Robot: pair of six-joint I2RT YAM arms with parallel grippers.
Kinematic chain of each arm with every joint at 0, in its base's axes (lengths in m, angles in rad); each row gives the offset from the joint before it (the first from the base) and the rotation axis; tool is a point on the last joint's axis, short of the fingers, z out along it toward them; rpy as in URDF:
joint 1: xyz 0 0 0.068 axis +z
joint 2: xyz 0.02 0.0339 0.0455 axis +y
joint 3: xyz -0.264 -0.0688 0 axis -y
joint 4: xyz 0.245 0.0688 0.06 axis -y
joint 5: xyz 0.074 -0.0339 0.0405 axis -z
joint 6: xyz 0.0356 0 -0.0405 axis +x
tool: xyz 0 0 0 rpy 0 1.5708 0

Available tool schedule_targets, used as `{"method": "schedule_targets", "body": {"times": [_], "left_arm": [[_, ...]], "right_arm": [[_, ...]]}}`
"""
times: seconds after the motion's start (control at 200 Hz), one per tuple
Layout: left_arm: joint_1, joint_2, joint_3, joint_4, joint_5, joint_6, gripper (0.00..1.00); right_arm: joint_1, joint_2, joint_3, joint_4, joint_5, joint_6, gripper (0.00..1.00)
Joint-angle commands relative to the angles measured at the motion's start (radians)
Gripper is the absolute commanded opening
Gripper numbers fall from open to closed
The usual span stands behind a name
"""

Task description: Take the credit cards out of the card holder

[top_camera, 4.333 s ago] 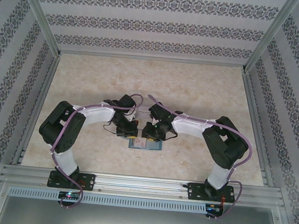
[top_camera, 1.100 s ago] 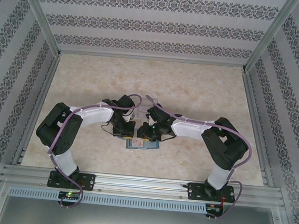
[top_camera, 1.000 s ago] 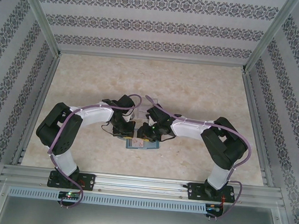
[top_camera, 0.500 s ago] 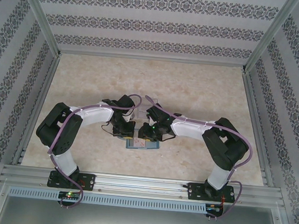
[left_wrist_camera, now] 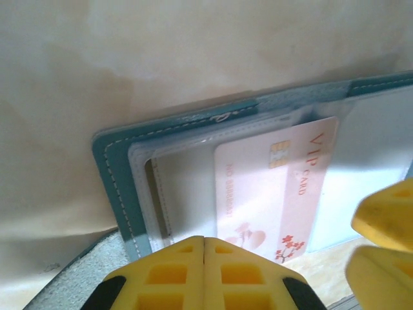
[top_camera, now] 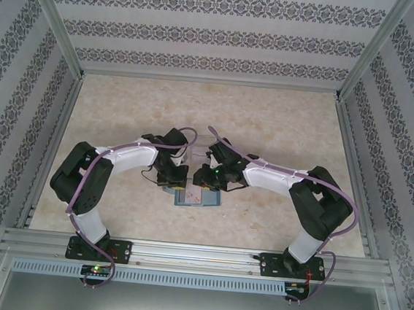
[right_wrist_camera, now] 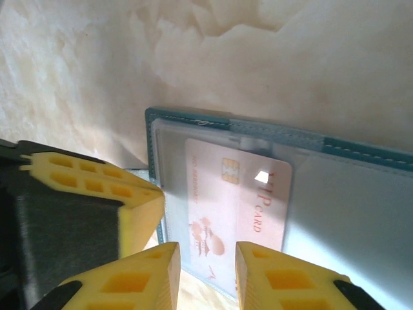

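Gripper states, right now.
Left gripper: shut, tips at the edge of the card holder.
Right gripper: open, jaws apart at the near end of the credit card.

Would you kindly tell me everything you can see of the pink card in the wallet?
The card is a thin, pale pink rectangle, plastic by its look, with a gold chip, red VIP CARD lettering, a printed number and flower designs. It lies flat, face up, in a clear sleeve of the open teal wallet on the table. The right gripper sits at its near edge, fingers apart; contact cannot be told.
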Motion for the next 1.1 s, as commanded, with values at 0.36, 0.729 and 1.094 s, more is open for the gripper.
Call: {"method": "schedule_targets", "body": {"times": [0.36, 0.729, 1.094], "left_arm": [[-0.034, 0.046, 0.013, -0.042, -0.008, 0.016, 0.0], [-0.034, 0.079, -0.008, -0.041, -0.024, 0.019, 0.03], [-0.035, 0.099, -0.009, -0.069, -0.061, 0.028, 0.03]], "right_arm": [[-0.013, 0.04, -0.028, -0.005, -0.006, -0.05, 0.3], [-0.014, 0.073, -0.036, 0.002, -0.01, -0.064, 0.3], [-0.015, 0.034, -0.086, 0.118, -0.076, -0.031, 0.3]]}}
